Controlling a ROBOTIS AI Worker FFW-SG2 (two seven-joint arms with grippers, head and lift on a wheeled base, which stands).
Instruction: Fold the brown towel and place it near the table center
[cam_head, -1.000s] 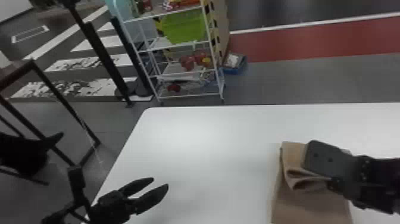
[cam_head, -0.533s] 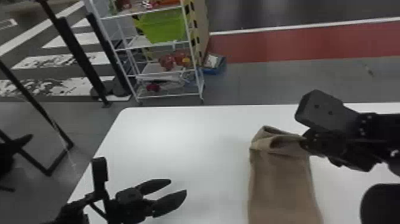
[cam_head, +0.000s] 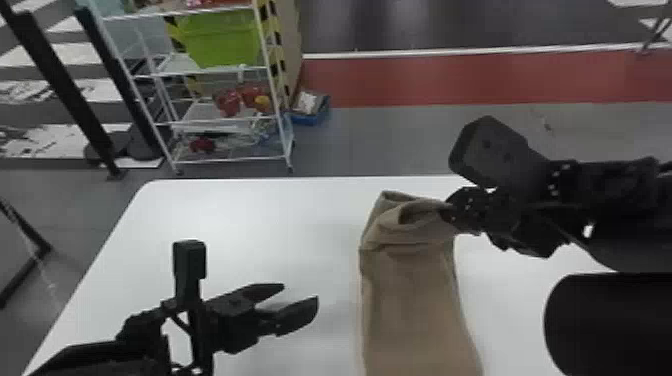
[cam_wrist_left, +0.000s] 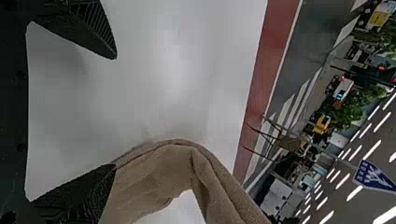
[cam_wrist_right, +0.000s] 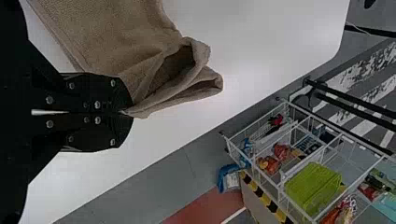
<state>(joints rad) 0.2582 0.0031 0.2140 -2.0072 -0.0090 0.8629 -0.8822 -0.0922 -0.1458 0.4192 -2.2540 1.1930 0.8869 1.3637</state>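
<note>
Brown towel (cam_head: 412, 300) tight in the closed right claw (cam_head: 447, 214), left claw (cam_head: 301, 294) empty, fingers wide apart

One brown towel (cam_head: 410, 300), one white table (cam_head: 240, 215), two grippers (cam_head: 301, 293), one wire rack (cam_head: 175, 66), one green bin (cam_head: 220, 37)

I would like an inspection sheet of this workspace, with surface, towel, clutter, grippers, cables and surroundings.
Surface: white table, smooth.
Job's things: brown towel, far end loosely doubled over.
Clutter: mixed items on the wire rack behind.
Left gripper: open, left of the towel.
Right gripper: shut on the towel's far end.
Cables: pale line beyond table's left side, possibly cord.
Surroundings: grey floor, red strip.
</note>
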